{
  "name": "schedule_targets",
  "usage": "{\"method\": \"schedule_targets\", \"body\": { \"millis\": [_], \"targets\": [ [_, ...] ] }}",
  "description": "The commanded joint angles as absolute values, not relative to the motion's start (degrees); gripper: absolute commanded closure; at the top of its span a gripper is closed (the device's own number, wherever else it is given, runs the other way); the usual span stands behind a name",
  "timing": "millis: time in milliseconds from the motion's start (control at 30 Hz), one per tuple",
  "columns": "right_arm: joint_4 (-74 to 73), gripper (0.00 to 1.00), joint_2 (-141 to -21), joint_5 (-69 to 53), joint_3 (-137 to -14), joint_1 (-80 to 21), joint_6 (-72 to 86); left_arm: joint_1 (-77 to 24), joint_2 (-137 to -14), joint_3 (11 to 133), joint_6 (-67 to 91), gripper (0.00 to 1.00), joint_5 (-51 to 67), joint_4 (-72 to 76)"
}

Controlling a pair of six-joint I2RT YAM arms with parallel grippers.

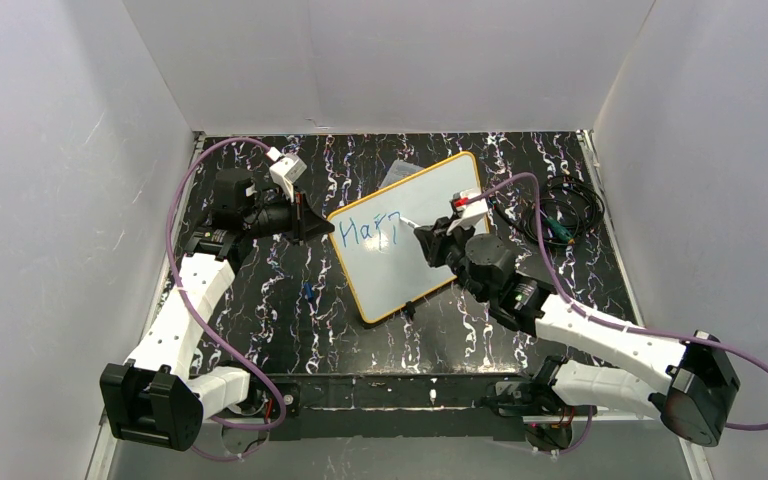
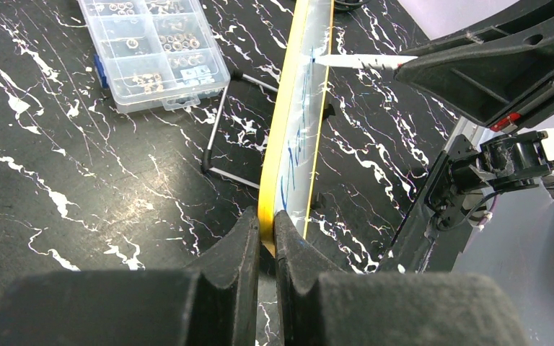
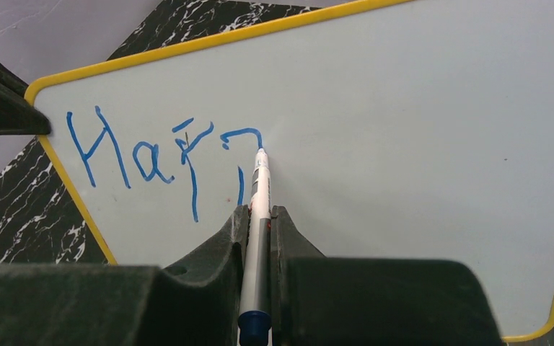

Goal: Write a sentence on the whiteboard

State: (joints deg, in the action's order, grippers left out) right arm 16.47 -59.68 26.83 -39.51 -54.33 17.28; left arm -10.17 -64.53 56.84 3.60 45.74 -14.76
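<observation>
The whiteboard, white with an orange-yellow frame, stands tilted on the black marble table. Blue lettering on it reads "Hap" with a further unfinished letter. My left gripper is shut on the board's left frame edge; in the left wrist view it pinches the yellow frame. My right gripper is shut on a white marker with a blue end. The marker tip touches the board at the end of the last stroke of the lettering. The marker also shows in the left wrist view.
A clear plastic compartment box of small parts lies behind the board. A wire stand props the board's back. Coiled cables lie at the right. A small blue object lies left of the board. White walls enclose the table.
</observation>
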Motion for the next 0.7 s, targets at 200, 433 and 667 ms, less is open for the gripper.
{"method": "schedule_targets", "body": {
  "millis": [200,433,667],
  "targets": [
    [16.7,0.99,-58.6,21.0,-37.5,-54.1,19.3,-10.6,-62.9,56.4,1.5,1.00,48.0,-15.4],
    [17.0,0.99,-58.5,21.4,-37.4,-54.1,19.3,-10.6,-63.1,56.3,1.4,1.00,47.8,-15.4],
    [16.1,0.99,-57.3,22.0,-37.8,-54.1,18.9,-10.6,-62.8,56.1,1.3,1.00,47.6,-15.4]
  ]
}}
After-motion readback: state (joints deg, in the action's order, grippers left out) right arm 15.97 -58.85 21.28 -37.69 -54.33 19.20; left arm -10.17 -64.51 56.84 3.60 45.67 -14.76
